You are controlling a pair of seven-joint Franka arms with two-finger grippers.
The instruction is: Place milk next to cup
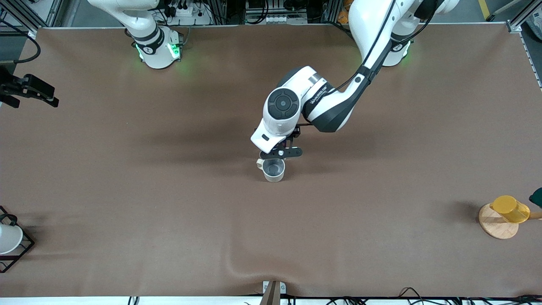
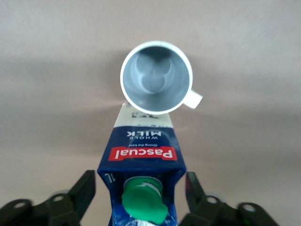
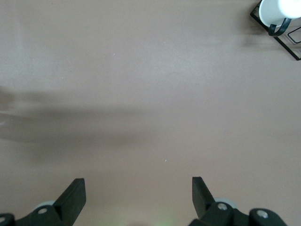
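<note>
The milk (image 2: 143, 157), a dark-blue carton with a green cap and a red label band, stands upright on the brown table right beside the cup (image 2: 156, 77), almost touching it. The cup (image 1: 273, 169) is a pale grey mug with a small side handle, near the table's middle. My left gripper (image 2: 141, 190) is open; its fingers (image 2: 83, 190) stand on either side of the carton with a gap on each side. In the front view the left hand (image 1: 279, 150) hides the milk. My right gripper (image 3: 138, 195) is open and empty, waiting over the table's edge at the right arm's end (image 1: 44, 95).
A yellow cup (image 1: 510, 209) hangs on a wooden mug stand with a round base at the left arm's end. A white cup in a black wire frame (image 1: 8, 239) stands at the right arm's end and shows in the right wrist view (image 3: 277, 12).
</note>
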